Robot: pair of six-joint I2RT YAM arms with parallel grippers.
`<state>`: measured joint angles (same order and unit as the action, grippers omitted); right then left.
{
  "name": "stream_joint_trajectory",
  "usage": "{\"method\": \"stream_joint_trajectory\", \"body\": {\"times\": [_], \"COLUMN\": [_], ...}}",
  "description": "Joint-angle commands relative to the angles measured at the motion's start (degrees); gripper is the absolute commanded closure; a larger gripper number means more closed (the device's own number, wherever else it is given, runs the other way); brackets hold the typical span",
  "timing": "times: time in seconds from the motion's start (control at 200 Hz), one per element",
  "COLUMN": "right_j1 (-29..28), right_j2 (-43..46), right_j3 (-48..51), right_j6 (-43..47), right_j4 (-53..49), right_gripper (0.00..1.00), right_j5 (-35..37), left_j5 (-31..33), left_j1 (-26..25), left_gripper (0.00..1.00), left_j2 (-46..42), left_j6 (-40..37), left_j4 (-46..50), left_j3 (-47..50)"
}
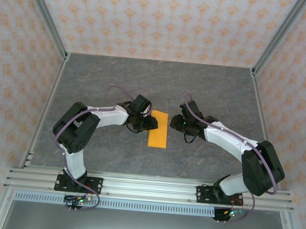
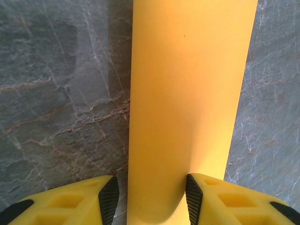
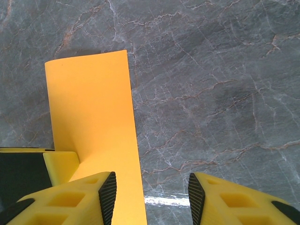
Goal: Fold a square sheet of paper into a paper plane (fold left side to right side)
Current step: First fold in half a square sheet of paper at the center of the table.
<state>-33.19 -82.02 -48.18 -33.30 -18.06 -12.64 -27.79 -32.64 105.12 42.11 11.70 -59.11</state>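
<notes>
The orange paper (image 1: 158,129) lies in the middle of a grey stone-look table (image 1: 102,83). It is a narrow upright strip, and I judge it already folded in half. My left claw (image 1: 148,123) sits at its left edge and my right claw (image 1: 180,122) just beside its right edge. The two face each other across it.

From the left wrist, the jaws stand about half open with part of the strip running between them. One pad (image 2: 193,197) touches the paper well inside its edges and the other is over bare table. I see no pinch on the paper.

From the right wrist, the jaws are also about half open and hold nothing. One pad (image 3: 108,197) hangs over the paper's right edge, with mostly bare table between the pads. Here the sheet seems to bow up a little beside the left claw's finger.

I judge the paper very light, thin and limp. It will likely slide on the smooth top, sag if lifted by one corner, and keep any stray crease. I would take it at a free edge or corner with a shallow pinch, while the other claw pins the sheet flat.

There is open table on every side of the strip, most of it on the far side. The patterned walls (image 1: 19,54) and the near rail (image 1: 146,188) are well apart from it. The tightest spot is between the two claws themselves.
</notes>
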Motion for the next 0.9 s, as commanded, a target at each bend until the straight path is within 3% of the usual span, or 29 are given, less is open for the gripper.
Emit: {"method": "stream_joint_trajectory", "body": {"times": [0.0,0.641,0.896], "right_j1": [0.2,0.1,-0.6], "right_j2": [-0.3,-2.1,-5.8], "right_j3": [0.0,1.1,0.9], "right_j6": [0.6,-1.0,-3.4], "right_j4": [-0.7,3.0,8.2], "right_gripper": [0.53,0.54,0.6], "right_j5": [-0.1,-3.7,-7.6], "left_j5": [2.8,3.0,3.1], "left_j1": [-0.7,-0.6,-0.7], "left_gripper": [0.54,0.56,0.56], "left_j2": [2.8,3.2,3.2], "left_j6": [-0.3,-0.1,-0.2], "left_j4": [1.7,1.8,1.8], "left_j3": [0.0,0.1,0.1]}}
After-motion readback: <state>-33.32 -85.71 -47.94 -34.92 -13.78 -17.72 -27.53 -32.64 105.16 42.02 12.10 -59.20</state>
